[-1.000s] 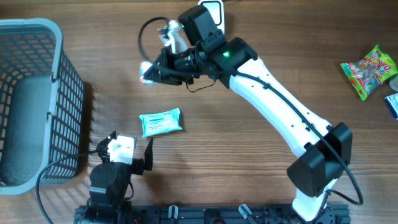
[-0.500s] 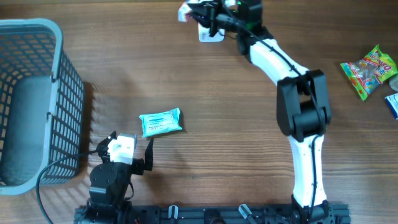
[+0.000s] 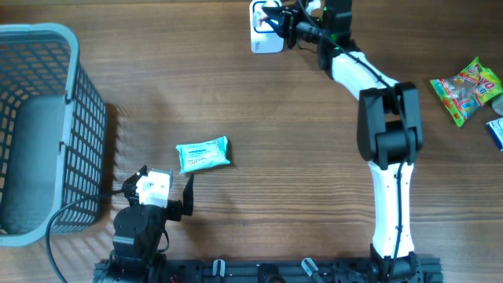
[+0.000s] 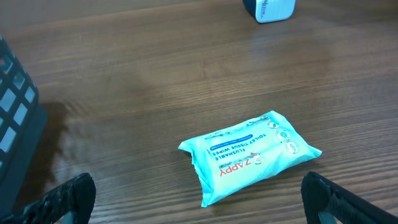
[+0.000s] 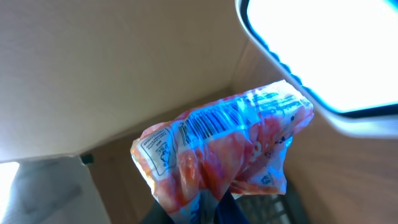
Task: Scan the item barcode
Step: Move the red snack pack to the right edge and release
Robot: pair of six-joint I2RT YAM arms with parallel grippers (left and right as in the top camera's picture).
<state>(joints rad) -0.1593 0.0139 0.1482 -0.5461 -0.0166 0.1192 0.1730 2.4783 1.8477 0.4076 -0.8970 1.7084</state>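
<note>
Counts first. Two arms, one grey mesh basket (image 3: 72, 102) at the left of the wooden table (image 3: 275, 118), one white scanner (image 3: 263, 39) at the far edge, one teal pack of wipes (image 3: 203, 154) lying flat near the middle. Two more packets at the right edge, well apart from everything else: a green, brightly printed one (image 3: 468, 88) and a blue one (image 3: 497, 131), cut off by the frame.

One red-orange packet (image 5: 230, 149), the item over the scanner, pinched at its lower end in the right gripper (image 5: 208, 205), whose jaws are clamped nearly together on the wrapper. The barcode (image 5: 214, 121) runs along its upper edge, facing the wrist camera. The scanner's lit face sits just beyond the packet's upper right corner. Can't tell if they touch.

Right arm stretched almost full length from the near right edge to the far edge, forearm angled left, wrist beside the scanner.

Left arm folded low at the near edge. Left gripper (image 3: 157, 187) spread wide and holding nothing, aimed at the wipes just beyond its fingertips, not touching.
</note>
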